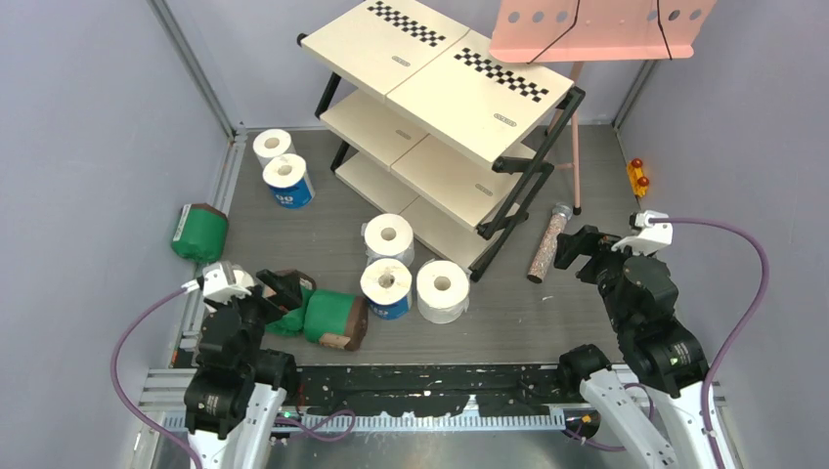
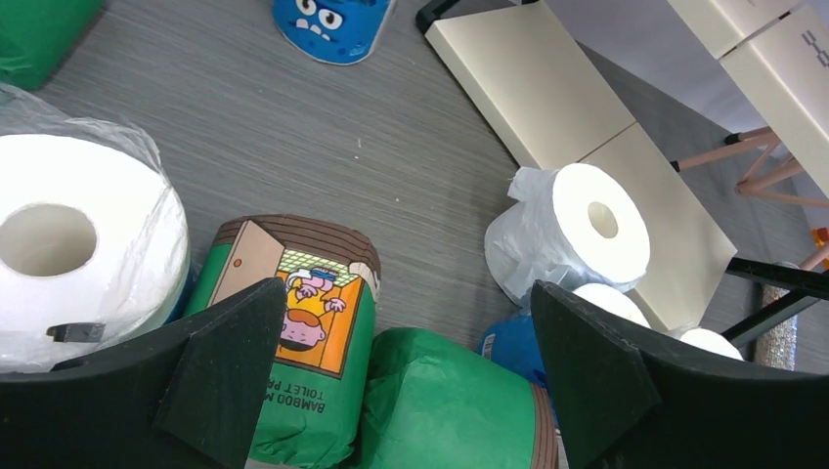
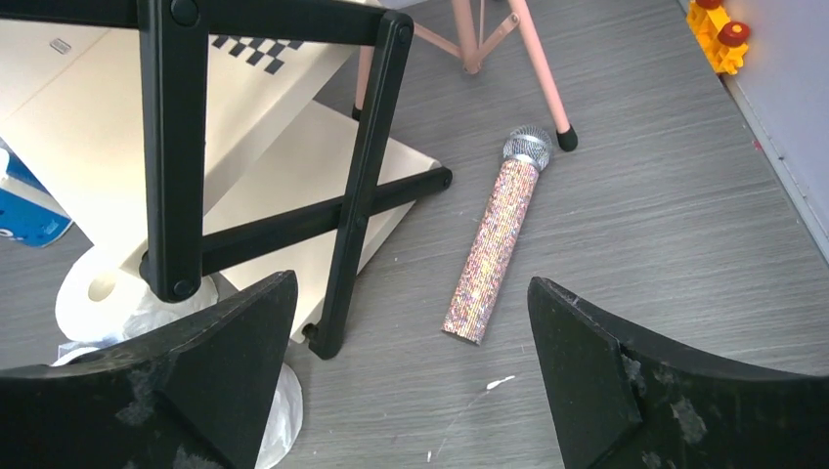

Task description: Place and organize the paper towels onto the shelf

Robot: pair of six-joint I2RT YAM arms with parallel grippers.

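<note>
2 arms crouched low, fingers spread wide, nothing held.
The left gripper [image 1: 282, 286] hovers over 2 green-wrapped paper towel rolls [image 1: 337, 318] lying on the grey table [image 1: 547, 327], 1 half hidden beneath the arm from above. The right gripper [image 1: 579, 252] hangs beside the black frame [image 3: 352, 195] of the 3-tier cream-board shelf [image 1: 469, 98]. White-topped rolls [image 1: 443, 290] stand between, before the shelf.

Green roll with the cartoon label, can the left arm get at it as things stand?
Probably yes. The left tool is open and aimed at the green roll, with nothing covering it. A second green roll lies close beside it and may crowd the grasp.
</note>
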